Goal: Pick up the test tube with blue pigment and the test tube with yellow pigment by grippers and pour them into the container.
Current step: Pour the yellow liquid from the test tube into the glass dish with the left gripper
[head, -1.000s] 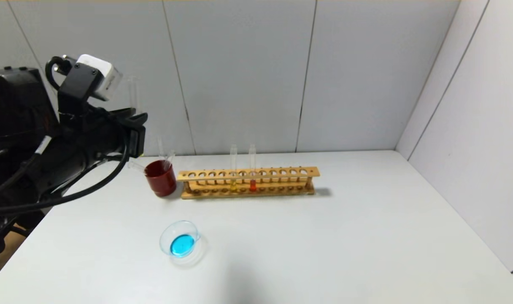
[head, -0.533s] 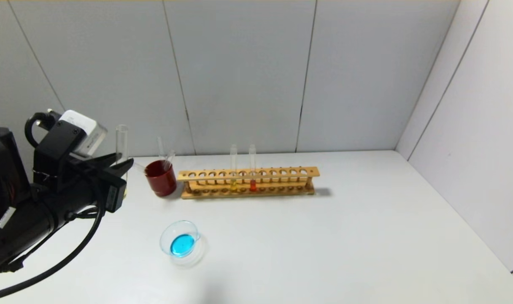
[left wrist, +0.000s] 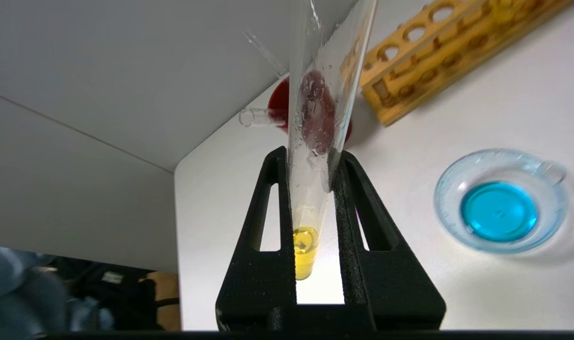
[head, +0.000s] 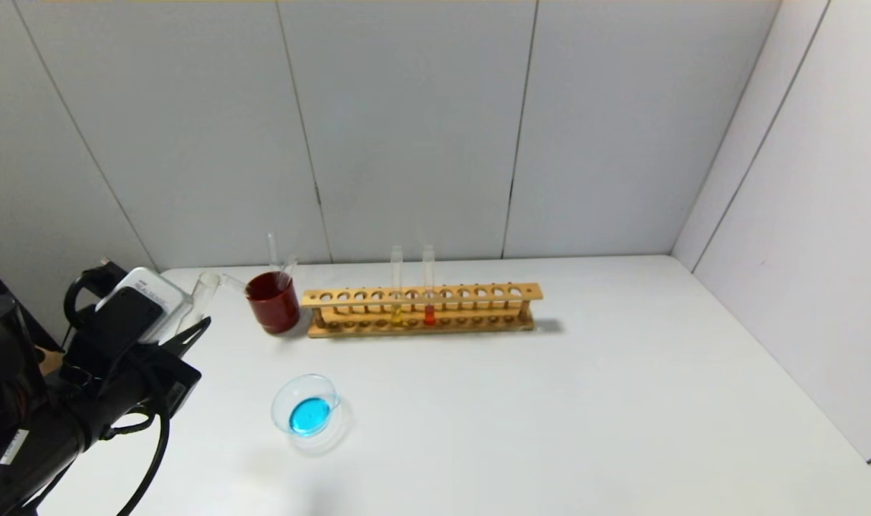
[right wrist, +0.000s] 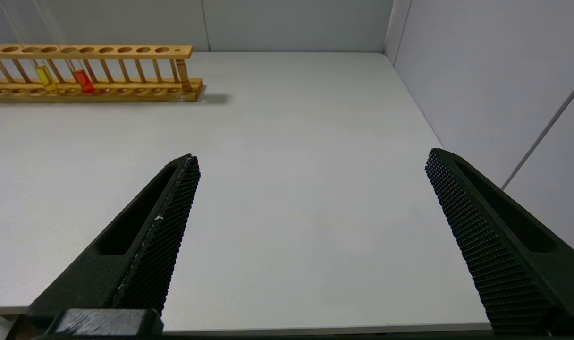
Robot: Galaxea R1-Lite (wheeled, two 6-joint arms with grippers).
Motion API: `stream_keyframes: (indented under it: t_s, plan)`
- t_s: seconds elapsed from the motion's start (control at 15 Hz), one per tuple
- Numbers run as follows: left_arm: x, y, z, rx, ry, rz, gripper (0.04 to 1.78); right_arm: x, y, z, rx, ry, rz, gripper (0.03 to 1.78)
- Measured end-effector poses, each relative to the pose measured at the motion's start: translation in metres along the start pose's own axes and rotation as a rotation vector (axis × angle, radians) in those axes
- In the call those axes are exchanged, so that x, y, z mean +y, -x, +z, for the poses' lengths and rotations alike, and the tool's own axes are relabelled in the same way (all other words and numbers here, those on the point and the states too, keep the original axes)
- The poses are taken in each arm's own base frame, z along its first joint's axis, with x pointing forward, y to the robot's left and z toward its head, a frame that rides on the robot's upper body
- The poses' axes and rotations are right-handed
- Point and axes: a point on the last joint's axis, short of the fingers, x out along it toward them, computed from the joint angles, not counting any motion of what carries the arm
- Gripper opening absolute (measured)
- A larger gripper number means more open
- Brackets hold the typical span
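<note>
Left wrist view shows the left gripper [left wrist: 315, 189] clamped on a slim glass tube [left wrist: 315, 141] with a short column of yellow liquid at its rounded bottom, droplets clinging to its inner wall. From the head view, this gripper [head: 192, 331] is held well above the counter near its left edge, the tube [head: 205, 294] tilted. Close by, toward the front, the clear glass dish [head: 309, 413] holds a pool of blue liquid. Behind, near the back edge, stands a dark red cup [head: 272, 302] with empty glass tubes in it, just beside a wooden rack [head: 421, 309] holding one yellow tube [head: 396, 287] and one red-orange tube [head: 429, 287]. The right gripper [right wrist: 310, 236] hangs wide open and empty over the white counter [right wrist: 291, 141] near its right edge.
</note>
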Motion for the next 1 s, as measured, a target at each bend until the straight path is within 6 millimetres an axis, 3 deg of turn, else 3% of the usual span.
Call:
stream_keyframes:
  t_s: [0.53,1.0]
  plan:
    - [-0.013,-0.021,-0.008,-0.042,-0.226,-0.160,0.31,0.000,0.000,0.000,0.000,0.000,0.000,1.75]
    - [-0.024,-0.039,-0.018,-0.109,-0.317,-0.296,0.31,0.000,0.000,0.000,0.000,0.000,0.000,1.75]
